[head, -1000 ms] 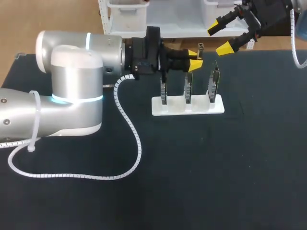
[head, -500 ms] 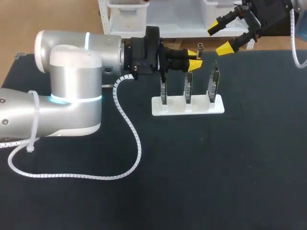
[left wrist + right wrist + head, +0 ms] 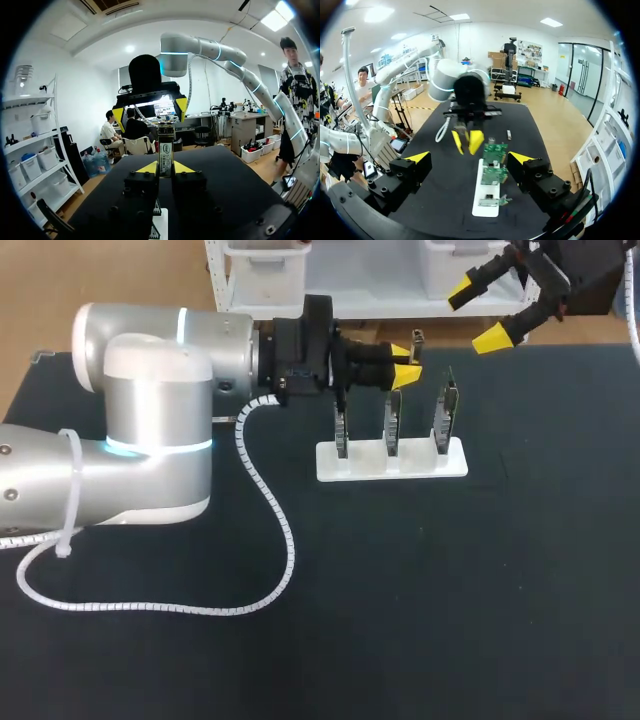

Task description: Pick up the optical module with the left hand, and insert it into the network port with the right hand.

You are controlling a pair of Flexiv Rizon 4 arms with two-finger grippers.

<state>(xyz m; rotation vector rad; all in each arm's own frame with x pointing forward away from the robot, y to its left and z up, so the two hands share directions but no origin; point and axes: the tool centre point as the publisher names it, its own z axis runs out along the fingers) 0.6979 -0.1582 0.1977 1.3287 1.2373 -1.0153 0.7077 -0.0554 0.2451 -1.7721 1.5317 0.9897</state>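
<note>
The slim metal optical module [image 3: 165, 150] with a pale label stands upright between the yellow-tipped fingers of the left pincer [image 3: 403, 362], which is clamped on it from both sides, as the left wrist view shows. Its lower end is hidden between the black finger blocks. In the head view the module shows as a small metal piece standing up from between the yellow fingertips.

The left pincer lies level above the black tabletop [image 3: 450, 590], near the top of the middle one of three green circuit boards [image 3: 495, 152] that stand in a white rack [image 3: 360, 462]. Which part of the boards is the network port is too small to tell.

A small grey piece [image 3: 418, 338] sits on the tabletop beyond the rack; whether it lies or stands is unclear. The right pincer [image 3: 477, 313] hangs at the far right edge, well apart from the rack, its fingers spread wide. A white coiled cable [image 3: 270, 500] trails from the left arm across the tabletop.
</note>
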